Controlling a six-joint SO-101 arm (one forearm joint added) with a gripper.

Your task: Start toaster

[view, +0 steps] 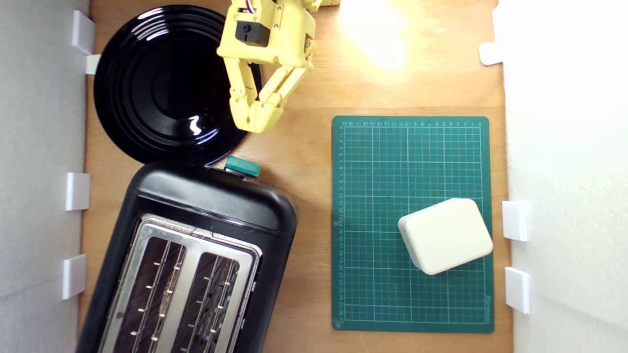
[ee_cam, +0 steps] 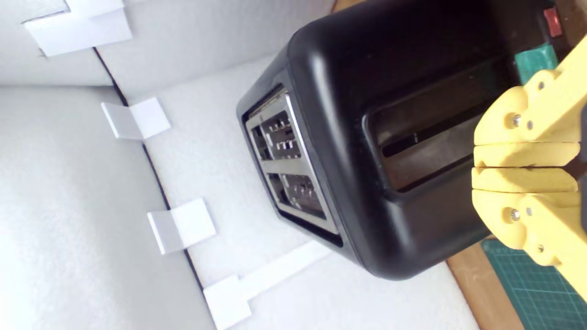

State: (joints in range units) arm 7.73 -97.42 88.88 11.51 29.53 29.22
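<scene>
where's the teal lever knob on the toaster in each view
Exterior view: the teal lever knob sits at the toaster's end nearest the black plate, just below the shut yellow gripper.
Wrist view: the knob shows on the toaster's end face, partly behind the gripper.
Shared landmark: the green cutting mat, whose corner shows in the wrist view.

Black plate (view: pixel 162 83), green mat (view: pixel 412 223) w/ cream box (view: pixel 445 235) on it.

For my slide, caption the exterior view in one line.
Yellow gripper, fingertips together, hovers over the black plate's edge, short of the toaster's teal lever.
</scene>
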